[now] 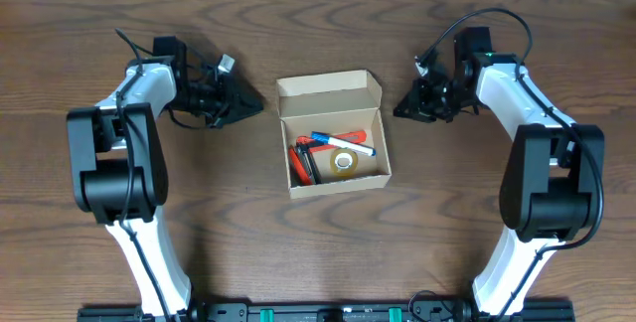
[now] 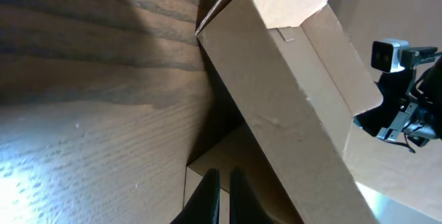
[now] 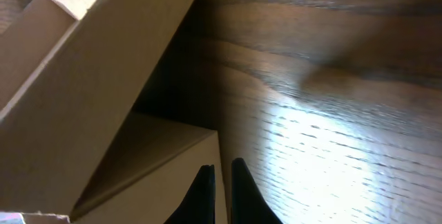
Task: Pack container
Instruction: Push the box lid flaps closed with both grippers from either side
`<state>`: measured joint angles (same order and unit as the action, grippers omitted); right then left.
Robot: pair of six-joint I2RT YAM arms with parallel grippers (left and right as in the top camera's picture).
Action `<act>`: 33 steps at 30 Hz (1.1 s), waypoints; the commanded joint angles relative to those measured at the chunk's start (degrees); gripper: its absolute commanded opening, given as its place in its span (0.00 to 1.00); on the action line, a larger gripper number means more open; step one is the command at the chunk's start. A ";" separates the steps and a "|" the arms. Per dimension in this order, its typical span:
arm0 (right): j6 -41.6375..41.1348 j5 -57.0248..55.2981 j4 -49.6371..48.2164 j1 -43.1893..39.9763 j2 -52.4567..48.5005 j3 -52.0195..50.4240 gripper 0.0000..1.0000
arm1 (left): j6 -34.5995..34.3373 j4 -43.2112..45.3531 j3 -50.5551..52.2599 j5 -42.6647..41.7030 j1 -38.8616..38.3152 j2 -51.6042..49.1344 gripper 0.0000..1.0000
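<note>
Dark wood-grain bench (image 1: 119,14) carries the container (image 1: 338,185) at its middle, with the lid flap (image 1: 328,90) standing open on the far side. Inside lie a blue-capped marker (image 1: 341,143), a tape roll (image 1: 345,163) and a red cutter (image 1: 301,160). The left arm (image 1: 144,85) and right arm (image 1: 509,85) flank the box. Their jaws point at it from near either side, apart from it, both clenched on nothing.

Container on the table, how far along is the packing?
Done: a marker, a tape roll and red tools lie inside the container. In hand: nothing; the left hand and right hand sit shut and empty, one on each side of it. Left: the lid flap stands open and needs folding down.
</note>
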<state>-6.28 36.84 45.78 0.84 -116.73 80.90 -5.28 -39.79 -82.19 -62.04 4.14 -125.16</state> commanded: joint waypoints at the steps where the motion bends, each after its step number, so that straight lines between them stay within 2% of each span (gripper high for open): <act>1: -2.08 1.33 -0.68 0.48 -0.74 -0.15 0.01 | 1.46 1.09 0.50 -2.75 0.28 -1.81 0.06; 16: -4.00 2.64 -4.94 0.70 -6.03 -0.15 0.01 | 0.00 4.22 0.50 -5.20 -1.55 -5.70 0.06; 28: -4.44 3.30 -6.86 0.76 -6.88 -0.15 0.01 | -11.45 16.92 0.48 -5.51 -6.49 -5.99 0.06; 33: -4.85 7.10 -8.28 0.76 -8.41 -0.15 0.01 | -13.00 19.32 0.50 -5.49 -7.56 -5.99 0.06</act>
<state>-10.24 40.29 38.04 0.89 -123.13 80.90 -15.88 -20.82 -82.08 -66.78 -3.14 -130.63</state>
